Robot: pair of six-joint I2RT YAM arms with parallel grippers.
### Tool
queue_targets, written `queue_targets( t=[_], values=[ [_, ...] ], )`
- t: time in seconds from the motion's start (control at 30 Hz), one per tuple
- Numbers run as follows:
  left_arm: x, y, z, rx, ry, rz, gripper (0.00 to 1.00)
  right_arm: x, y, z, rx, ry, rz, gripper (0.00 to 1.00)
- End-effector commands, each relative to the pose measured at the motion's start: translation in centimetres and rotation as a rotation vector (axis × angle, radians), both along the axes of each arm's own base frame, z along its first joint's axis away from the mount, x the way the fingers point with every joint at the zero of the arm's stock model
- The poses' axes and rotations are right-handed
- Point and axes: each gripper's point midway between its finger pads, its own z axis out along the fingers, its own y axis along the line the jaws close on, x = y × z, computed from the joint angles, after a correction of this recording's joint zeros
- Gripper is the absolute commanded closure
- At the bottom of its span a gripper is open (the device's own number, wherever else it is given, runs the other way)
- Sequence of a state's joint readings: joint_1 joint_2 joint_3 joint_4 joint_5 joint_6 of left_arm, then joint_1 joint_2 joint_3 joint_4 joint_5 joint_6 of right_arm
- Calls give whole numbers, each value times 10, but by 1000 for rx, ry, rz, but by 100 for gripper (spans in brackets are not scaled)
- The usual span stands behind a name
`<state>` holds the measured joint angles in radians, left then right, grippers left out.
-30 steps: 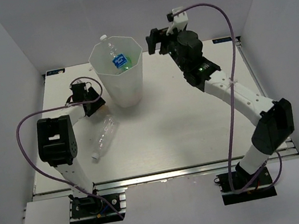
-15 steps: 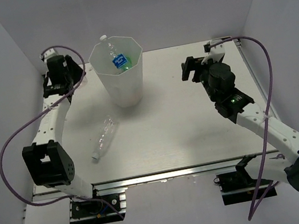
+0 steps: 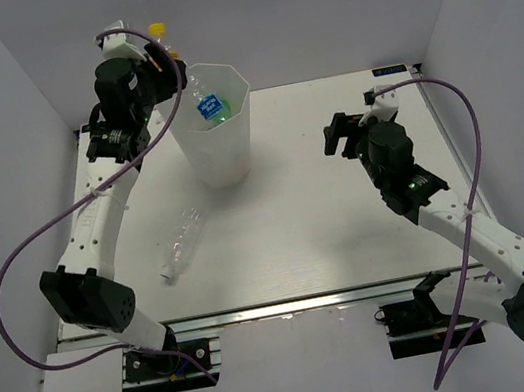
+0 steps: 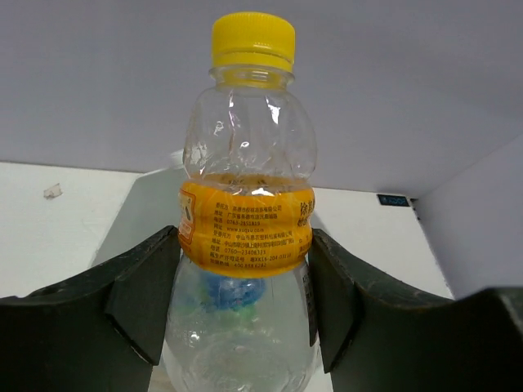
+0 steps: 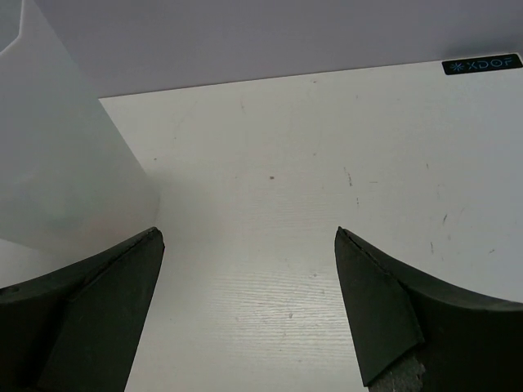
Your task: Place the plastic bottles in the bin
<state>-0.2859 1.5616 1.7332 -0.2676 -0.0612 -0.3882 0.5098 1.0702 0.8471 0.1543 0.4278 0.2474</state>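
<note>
Yellow-capped bottle (image 4: 245,204) (image 3: 159,37) is what we see first: a clear plastic one with an orange label band, upright, pinched at the label by the left gripper (image 4: 245,278) (image 3: 161,66), one dark finger pressing on each side. From the top camera, we find this gripper raised high at the far-left rim of the bin (image 3: 220,158), with the yellow cap just beyond the rim; we cannot tell whether the bottle is already over the opening.

Inside the bin we make out a blue-labelled bottle (image 3: 204,103) leaning against the far-left wall with its cap at the rim, and a green object (image 3: 218,115) just beside it that is too small to identify. A clear bottle (image 3: 181,239) lies on its side on the white table (image 3: 326,215), near the front left of the bin and apart from it.

The right gripper (image 3: 335,132) (image 5: 249,302) hangs over the table to the right of the bin, fingers spread wide with nothing between them. In its wrist view, the bin's translucent wall (image 5: 65,163) fills the left side.
</note>
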Motion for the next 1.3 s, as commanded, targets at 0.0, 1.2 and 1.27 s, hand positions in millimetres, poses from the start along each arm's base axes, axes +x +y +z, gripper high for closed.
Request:
queue_targets(
  t=[0.0,1.2,1.27],
  values=[
    [15,7,-22,30,69,21,43,-4,-4,2,23,-5,-6,11],
    [-149,106,-279,49,651,344,2,4,3,-13,96,-20,148,11],
    [-139,101,-284,31,607,314,2,6,4,-14,99,-16,152,11]
  ],
)
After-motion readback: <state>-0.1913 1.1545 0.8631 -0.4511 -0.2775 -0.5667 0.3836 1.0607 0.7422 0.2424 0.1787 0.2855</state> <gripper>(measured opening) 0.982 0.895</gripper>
